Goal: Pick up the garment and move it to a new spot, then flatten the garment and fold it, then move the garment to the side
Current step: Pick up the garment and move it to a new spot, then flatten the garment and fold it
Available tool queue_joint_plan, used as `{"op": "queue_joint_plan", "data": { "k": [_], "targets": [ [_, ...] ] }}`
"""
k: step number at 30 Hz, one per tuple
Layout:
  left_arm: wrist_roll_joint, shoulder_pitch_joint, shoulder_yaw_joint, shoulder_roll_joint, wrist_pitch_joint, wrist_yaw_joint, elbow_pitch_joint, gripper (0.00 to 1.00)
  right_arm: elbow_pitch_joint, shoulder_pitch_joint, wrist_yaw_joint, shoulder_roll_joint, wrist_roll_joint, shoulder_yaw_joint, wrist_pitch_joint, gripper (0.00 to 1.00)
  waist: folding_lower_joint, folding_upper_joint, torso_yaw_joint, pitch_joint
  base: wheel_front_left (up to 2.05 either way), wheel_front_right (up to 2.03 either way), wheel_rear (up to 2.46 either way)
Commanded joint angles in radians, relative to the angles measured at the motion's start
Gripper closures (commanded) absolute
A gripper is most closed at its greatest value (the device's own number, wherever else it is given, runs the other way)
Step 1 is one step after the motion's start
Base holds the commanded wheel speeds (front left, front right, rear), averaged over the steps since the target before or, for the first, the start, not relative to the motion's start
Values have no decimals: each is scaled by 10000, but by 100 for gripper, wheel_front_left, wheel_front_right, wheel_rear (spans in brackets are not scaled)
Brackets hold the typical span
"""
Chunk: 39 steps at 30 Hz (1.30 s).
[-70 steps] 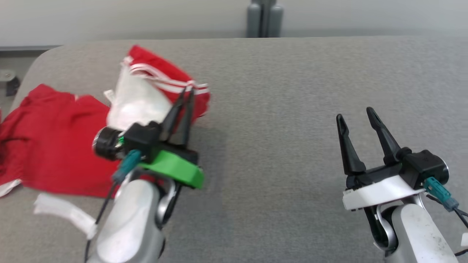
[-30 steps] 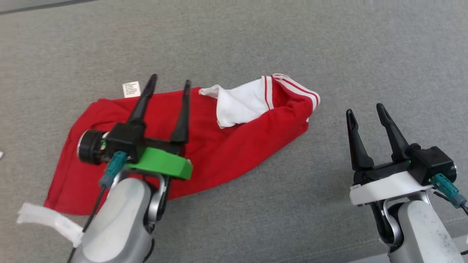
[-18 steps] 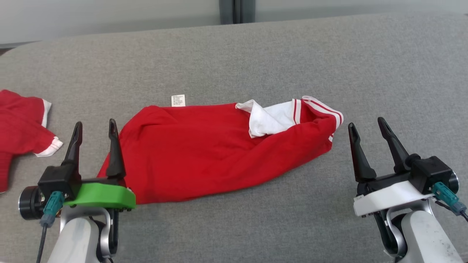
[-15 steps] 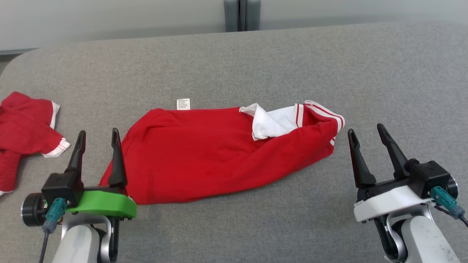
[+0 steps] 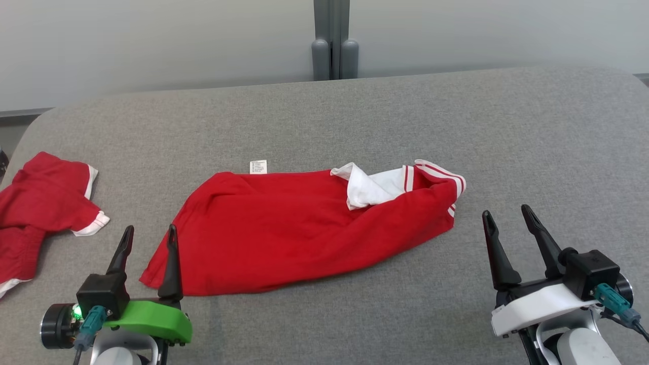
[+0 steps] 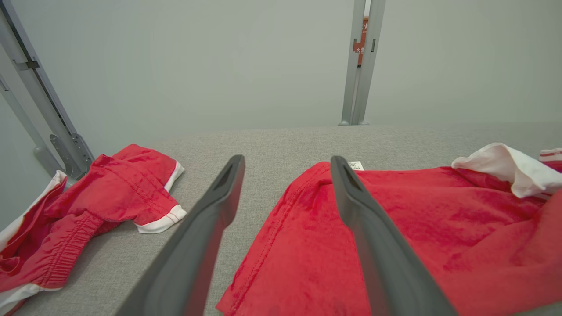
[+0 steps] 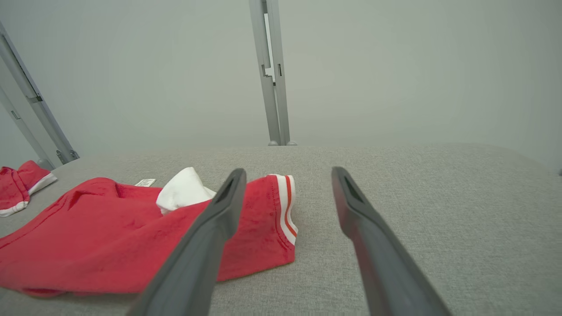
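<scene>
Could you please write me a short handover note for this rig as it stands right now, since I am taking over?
Left hand: open, empty, at the near left corner of the red garment; whether it touches is unclear.
Right hand: open, empty, beside the garment's striped right end, apart from it.
Things: the garment lies mid-way across the grey padded surface, rumpled, its right end turned back to show white lining. A second red garment lies bunched at the far left.
Done: the garment looks set down in its working spot.
Left: flatten it, fold it, move it aside.
</scene>
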<state>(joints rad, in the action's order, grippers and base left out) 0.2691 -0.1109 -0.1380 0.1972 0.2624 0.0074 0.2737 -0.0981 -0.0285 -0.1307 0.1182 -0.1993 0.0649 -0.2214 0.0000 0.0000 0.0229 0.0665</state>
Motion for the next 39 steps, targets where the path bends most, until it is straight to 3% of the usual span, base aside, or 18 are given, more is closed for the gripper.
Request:
{"op": "queue_joint_plan", "data": {
  "k": [1, 14, 20, 31, 38, 39],
  "targets": [
    [-103, 170, 41, -36, 34, -45, 56, 0, 72, 121, -1, -8, -30, -41, 51, 0, 0, 0, 7, -48, 0, 0, 0],
    [-361, 60, 207, -205, 35, -222, 117, 0, 212, 156, 1, -41, 39, -126, 145, 0, 0, 0, 4, 24, 0, 0, 0],
    [-521, -375, 240, -322, 33, -304, -133, 0, -18, -85, -1, 174, 37, -156, 302, 0, 0, 0, 198, 541, 0, 0, 0],
    [-908, -1716, 155, -778, 23, -542, -895, 0, -2044, -1679, 1, 747, -212, 435, 264, 0, 0, 0, 850, 2623, 0, 0, 0],
    [-1158, -2202, 201, -998, 23, -700, -1045, 0, -3892, -2926, 1, 959, -585, 1410, 135, 0, 0, 0, 1051, 3207, 0, 0, 0],
    [-1187, -2228, 219, -1016, 23, -699, -1035, 0, -4134, -3013, 1, 968, -721, 1557, 106, 40, 0, 0, 1057, 3227, 0, 0, 0]
  ]
}}
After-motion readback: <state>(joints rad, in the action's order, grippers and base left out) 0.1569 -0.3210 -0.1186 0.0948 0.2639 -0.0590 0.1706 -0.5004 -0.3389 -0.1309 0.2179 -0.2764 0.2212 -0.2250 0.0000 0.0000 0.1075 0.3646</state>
